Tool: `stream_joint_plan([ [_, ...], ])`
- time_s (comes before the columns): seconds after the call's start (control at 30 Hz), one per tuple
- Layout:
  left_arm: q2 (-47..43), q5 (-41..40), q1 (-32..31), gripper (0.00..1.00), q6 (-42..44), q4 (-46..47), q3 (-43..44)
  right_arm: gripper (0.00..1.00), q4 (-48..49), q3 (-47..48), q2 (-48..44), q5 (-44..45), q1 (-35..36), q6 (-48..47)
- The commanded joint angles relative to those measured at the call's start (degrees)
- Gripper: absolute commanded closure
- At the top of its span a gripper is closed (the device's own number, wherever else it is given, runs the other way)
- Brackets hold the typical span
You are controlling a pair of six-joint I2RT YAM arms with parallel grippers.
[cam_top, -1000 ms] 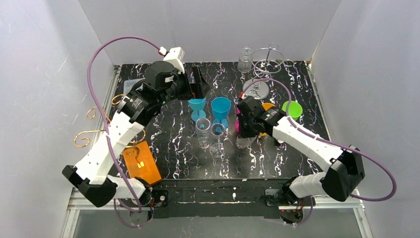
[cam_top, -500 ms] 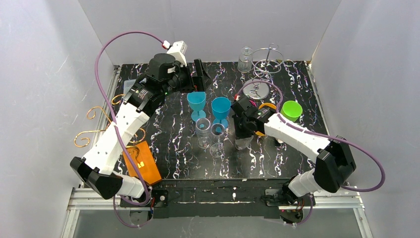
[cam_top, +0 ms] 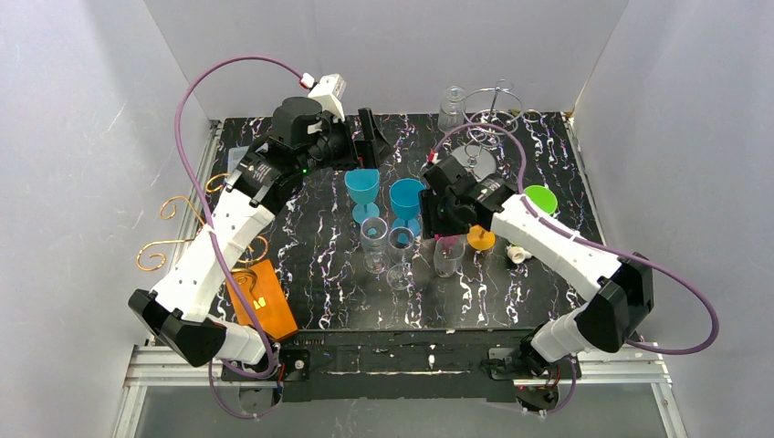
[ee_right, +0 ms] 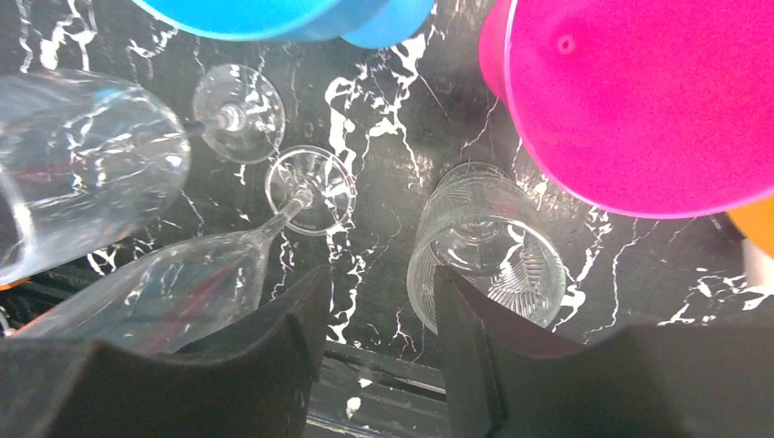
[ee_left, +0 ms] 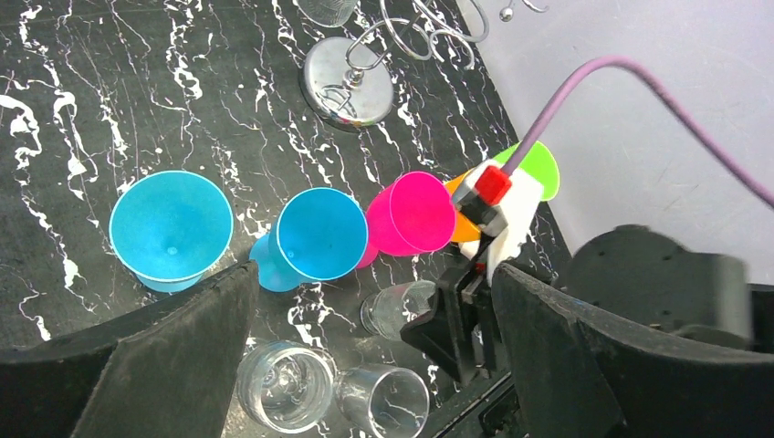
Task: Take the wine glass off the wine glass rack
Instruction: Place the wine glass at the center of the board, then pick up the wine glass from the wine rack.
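Observation:
The chrome wine glass rack (cam_top: 494, 102) stands at the back right on its round base (ee_left: 350, 80). One clear wine glass (cam_top: 451, 109) stays at its left side. A second clear glass (cam_top: 447, 255) stands on the table, seen from above as a ribbed glass (ee_right: 484, 251). My right gripper (cam_top: 438, 217) hovers just behind it, open and empty (ee_right: 379, 310), with the glass partly behind its right finger (ee_right: 475, 356). My left gripper (cam_top: 367, 137) is open at the back left, high over the cups (ee_left: 374, 301).
Two blue goblets (cam_top: 362, 187) (cam_top: 407, 196), a pink cup (ee_left: 411, 212), an orange cup (cam_top: 481, 239) and a green cup (cam_top: 538, 198) crowd the middle. Two clear stemmed glasses (cam_top: 374, 235) (cam_top: 400, 246) stand in front. Gold wire racks (cam_top: 173, 239) and an orange block (cam_top: 260, 297) sit left.
My right gripper has opened, let go of the clear glass and drawn back toward the rack. The glass now stands alone on the table. The left arm rose slightly early on.

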Motion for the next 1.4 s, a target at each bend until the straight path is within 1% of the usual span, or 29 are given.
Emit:
stream_joint_plan([
  [0.0, -1.76, 1.56, 0.03, 0.02, 0.46, -0.63, 2.66, 0.4, -9.42, 10.13, -2.95, 4.17, 0.33, -1.72],
  [0.1, -2.17, 1.27, 0.08, 0.02, 0.23, -0.86, 2.93, 0.29, -14.88, 21.51, 0.37, 9.86, 0.29, -4.3],
  [0.17, -2.36, 0.87, 0.03, 0.02, -0.1, -0.85, 2.96, 0.22, -17.65, 31.95, 4.72, 13.8, -0.6, -6.97],
  [0.3, -2.51, 0.76, 0.03, 0.02, -1.14, -1.84, 3.21, 0.11, -18.21, 47.94, 14.95, 14.81, -6.81, -12.5],
  [0.37, -2.57, 0.87, 0.03, 0.02, -1.48, -2.59, 3.58, 0.09, -17.97, 54.03, 19.48, 13.95, -10.62, -14.23],
  [0.43, -2.86, 0.91, 0.03, 0.02, -1.29, -3.72, 4.26, 0.07, -16.79, 58.22, 22.91, 14.52, -12.88, -15.58],
  [0.53, -3.21, 0.66, 0.03, 0.02, -0.91, -5.32, 5.36, 0.02, -12.61, 60.68, 26.42, 16.55, -14.26, -18.3],
  [0.67, -3.18, 0.74, 0.03, 0.02, -0.73, -6.82, 6.58, 0.0, -4.08, 62.0, 31.65, 18.16, -15.79, -22.8],
  [0.8, -2.68, 0.7, 0.02, 0.01, 0.02, -8.19, 7.66, 0.0, 8.18, 62.43, 36.35, 20.3, -16.5, -27.25],
  [0.83, -1.95, 1.32, 0.03, 0.01, -0.26, -8.07, 8.53, 0.0, 14.17, 63.15, 39.37, 21.61, -16.75, -28.7],
  [0.93, -0.87, 1.62, 0.03, 0.01, -0.06, -8.67, 10.15, 0.0, 17.89, 67.11, 44.42, 20.88, -18.41, -29.19],
  [0.97, -0.43, 1.62, 0.04, 0.01, 0.31, -9.26, 11.31, 0.0, 20.64, 66.51, 45.37, 19.59, -19.21, -28.89],
  [1.03, 0.19, 1.57, 0.09, 0.01, 0.84, -9.92, 12.59, 0.0, 22.6, 67.29, 47.4, 19.78, -19.69, -28.68],
  [1.17, 0.74, 1.21, 0.12, 0.0, 1.29, -10.61, 13.34, 0.0, 25.08, 66.39, 48.23, 20.95, -19.97, -28.68],
  [1.33, 1.41, 1.11, 0.21, 0.01, 1.48, -11.06, 14.0, 0.0, 25.35, 65.98, 48.95, 21.03, -20.14, -28.45],
  [1.37, 1.48, 1.14, 0.27, 0.01, 1.48, -11.06, 13.98, 0.05, 25.32, 65.54, 48.88, 20.88, -20.17, -28.29],
])
